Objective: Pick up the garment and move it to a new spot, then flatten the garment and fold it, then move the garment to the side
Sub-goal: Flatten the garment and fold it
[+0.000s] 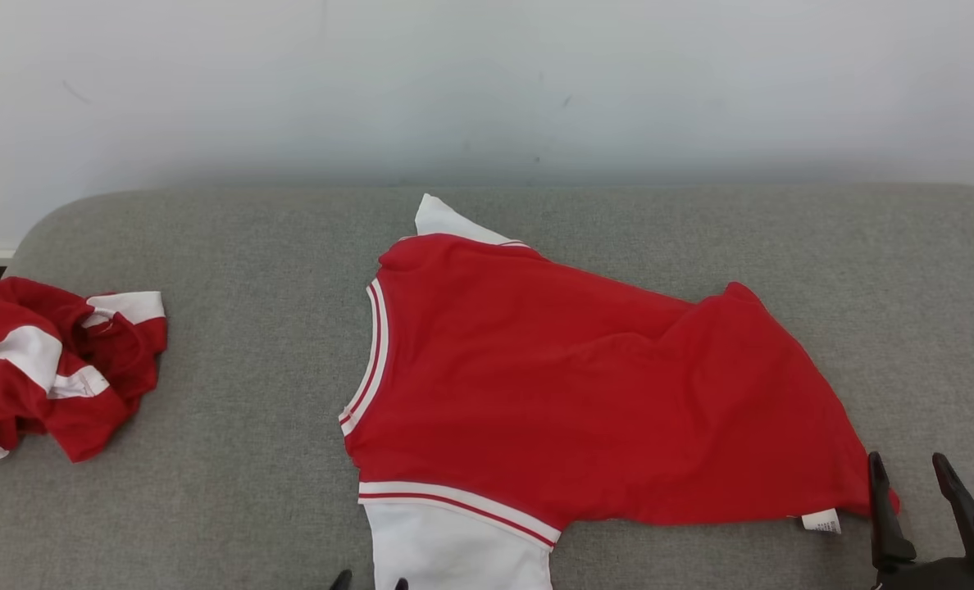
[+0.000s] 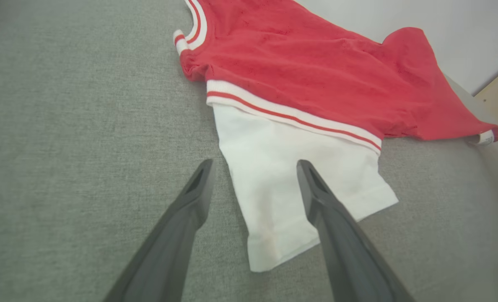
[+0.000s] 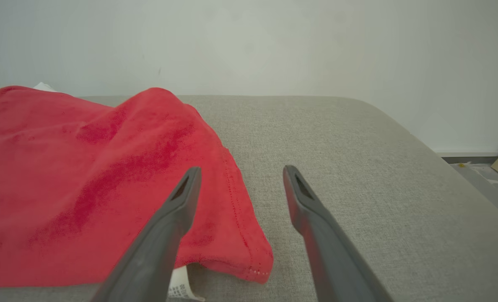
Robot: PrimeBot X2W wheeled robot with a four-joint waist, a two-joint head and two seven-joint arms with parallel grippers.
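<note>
Status entry, reading left to right, with the garment (image 1: 585, 385) as reference.

Far left of the garment: a crumpled red-and-white heap (image 1: 52, 369), well apart from it, near the left end of the grey padded counter (image 1: 241, 246). There is bare counter between the heap and the collar (image 1: 372, 360).

At the left edge of the garment's near sleeve (image 2: 291, 184): my left fingers (image 2: 312, 184), spread wide, holding nothing. One hangs over bare counter, the other over the white sleeve. Whether they touch the cloth, I cannot tell.

The garment lies about mid-counter, collar to the left, hem to the right, red body spread open. Judgement: the pick-and-move step looks done, and flattening is in hand but not finished. A soft ridge runs toward the far hem corner (image 1: 737, 295). The far sleeve (image 1: 442, 220) shows as a white tip past the shoulder. No fold has been made, and the move to the side is not yet done.

At the garment's near hem corner, beside the label (image 1: 821, 521): my right fingers (image 3: 188, 188), spread wide and empty. One is over the red hem, the other over bare counter.

Room for moving:
- Right of the hem, the counter is open up to its rounded edge.
- The wall (image 1: 487, 82) stands behind the garment's far side.
- The near sleeve runs toward the counter's near side, so I judge the margin there to be small.
</note>
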